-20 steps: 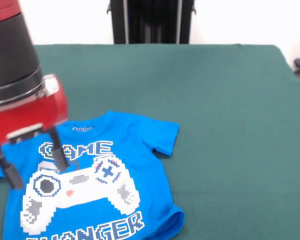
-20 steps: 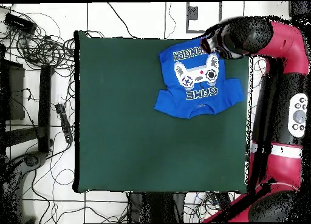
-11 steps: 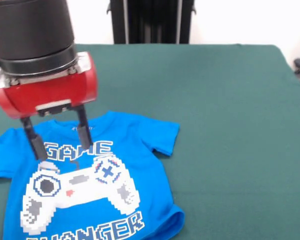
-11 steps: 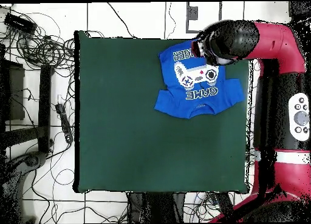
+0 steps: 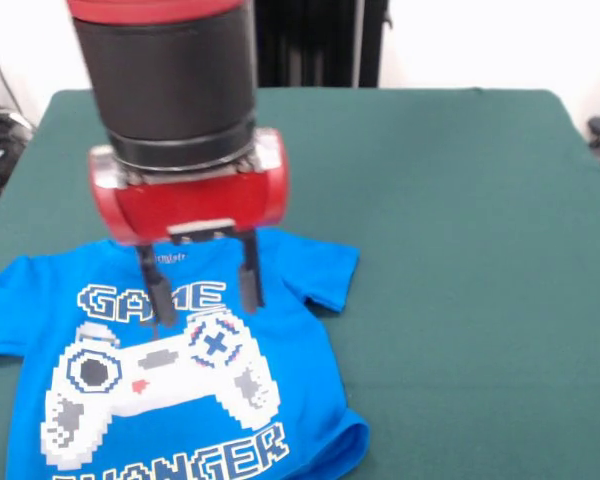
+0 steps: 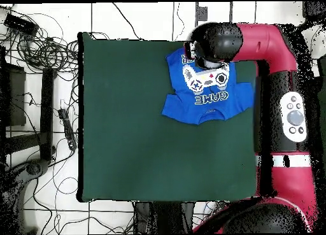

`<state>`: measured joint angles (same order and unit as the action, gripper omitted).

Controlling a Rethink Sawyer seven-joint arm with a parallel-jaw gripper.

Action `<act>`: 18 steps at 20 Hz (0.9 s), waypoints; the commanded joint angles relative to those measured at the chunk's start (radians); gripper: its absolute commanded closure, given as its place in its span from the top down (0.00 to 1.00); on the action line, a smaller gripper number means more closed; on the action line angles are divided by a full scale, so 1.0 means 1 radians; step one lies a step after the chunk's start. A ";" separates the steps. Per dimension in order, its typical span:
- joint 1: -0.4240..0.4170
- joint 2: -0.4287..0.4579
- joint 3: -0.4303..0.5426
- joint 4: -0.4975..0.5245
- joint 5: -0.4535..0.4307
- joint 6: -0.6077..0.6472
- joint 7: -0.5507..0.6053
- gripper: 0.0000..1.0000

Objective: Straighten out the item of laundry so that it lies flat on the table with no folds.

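Lying print-up at the near edge of the front view, the item of laundry (image 5: 180,370) is a bright blue short-sleeved shirt whose lower hem runs out of the bottom of that picture. Its front shows a white pixel game controller with "GAME" above it and part of "CHANGER" below. The hem corner on the picture's right curls up into a small rounded fold, and the sleeve on that side is bunched, with a crease where it meets the body. The sleeve on the picture's left spreads out flatter toward the edge.

Above the shirt's upper chest the gripper (image 5: 203,295) points straight down, its two dark fingers (image 5: 250,270) spread apart with nothing between them. One fingertip sits where the "A" and "M" of the print meet, the other beside the "E", just below the collar; whether they touch the cloth cannot be told.

Beyond the collar the table (image 5: 450,200) stretches away in bare dark green.

In the overhead view the shirt (image 6: 207,92) lies in one corner of the green surface (image 6: 140,130), close to two of its edges, with the arm's black wrist covering the shirt's hem end.
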<state>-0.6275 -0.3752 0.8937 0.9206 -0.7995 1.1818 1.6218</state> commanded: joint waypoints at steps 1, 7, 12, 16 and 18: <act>0.088 0.041 -0.138 0.057 0.037 -0.060 0.360 1.00; 0.140 0.065 -0.186 -0.003 0.074 -0.072 0.398 1.00; 0.181 0.085 -0.224 -0.035 0.096 -0.093 0.441 1.00; 0.204 0.102 -0.244 -0.060 0.124 -0.104 0.453 1.00; 0.219 0.109 -0.255 -0.077 0.137 -0.101 0.454 1.00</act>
<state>-0.4718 -0.3578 0.7193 0.8598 -0.6980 1.1222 1.7680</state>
